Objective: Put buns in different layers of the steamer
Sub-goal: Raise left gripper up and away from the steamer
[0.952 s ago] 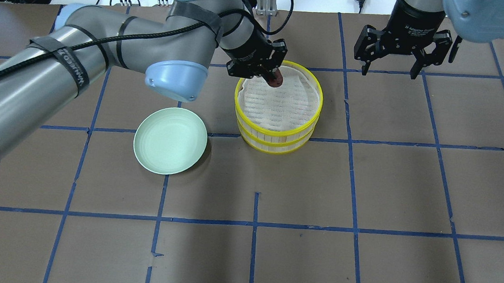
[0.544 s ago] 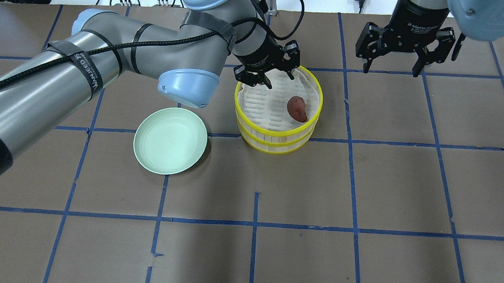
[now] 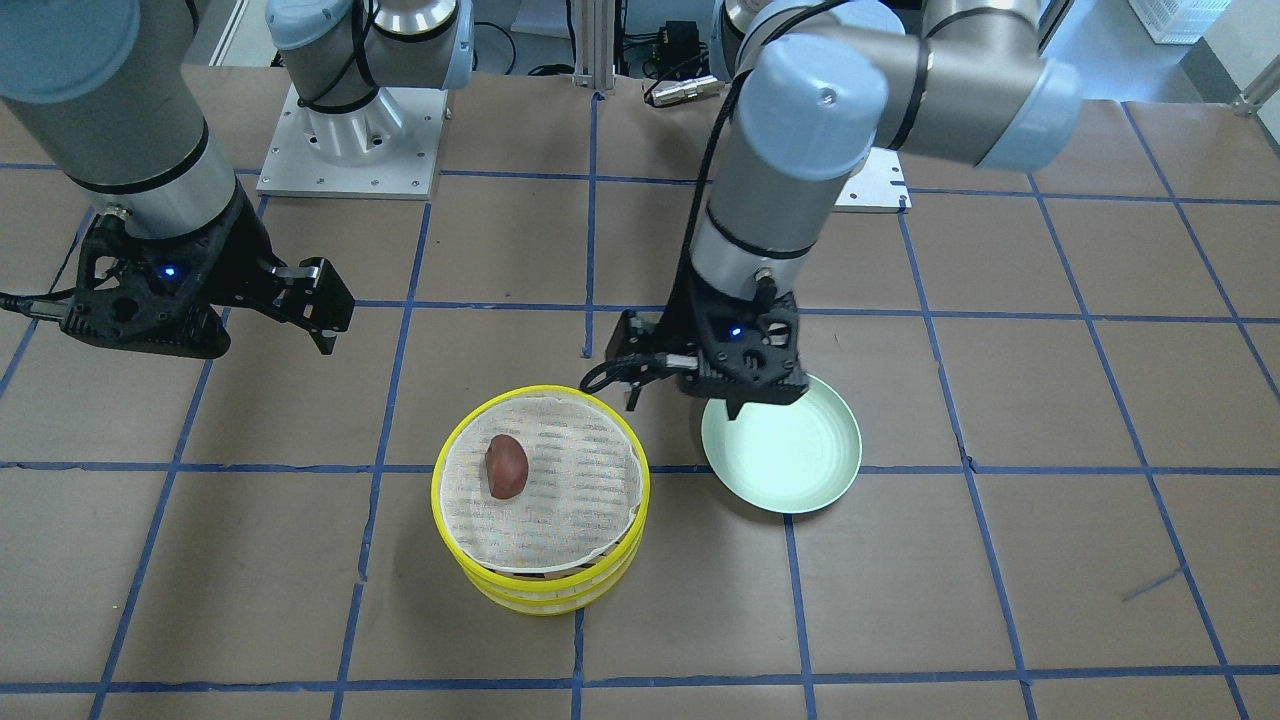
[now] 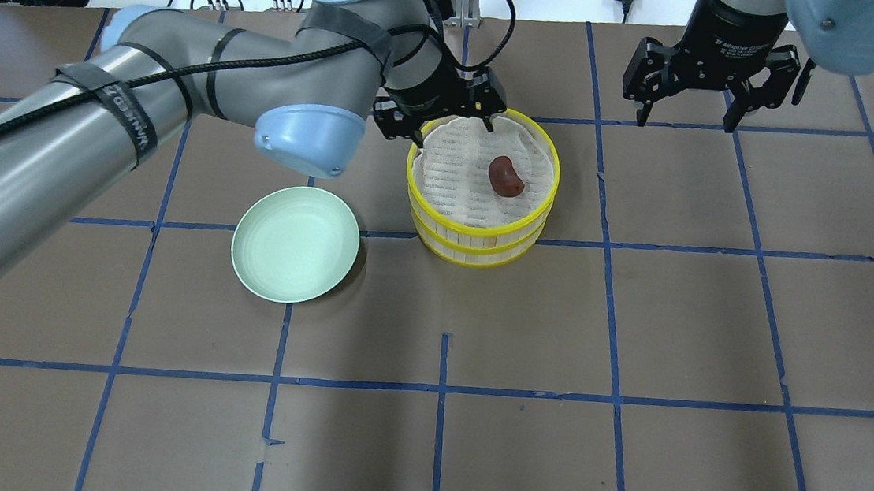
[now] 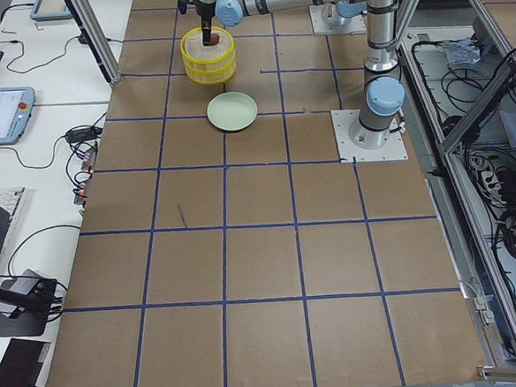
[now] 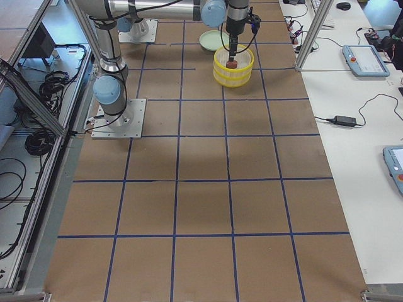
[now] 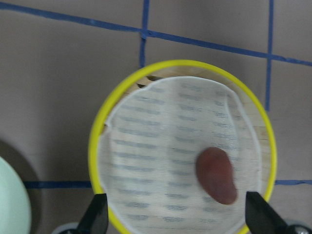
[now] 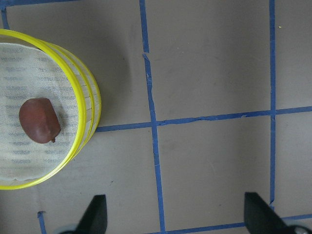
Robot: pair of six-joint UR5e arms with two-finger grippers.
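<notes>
1 reddish-brown bun [image 4: 506,176] lay in top steamer layer [image 4: 478,228], just right of empty, spread left gripper [image 4: 452,132]; right gripper [image 4: 685,125], spread, farther off.

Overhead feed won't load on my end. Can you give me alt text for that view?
A brown bun lies in the top steamer tray, and the open left claw overlaps the tray's upper-left rim. A green bowl sits to the tray's left; the open right claw hangs apart at upper right.
</notes>
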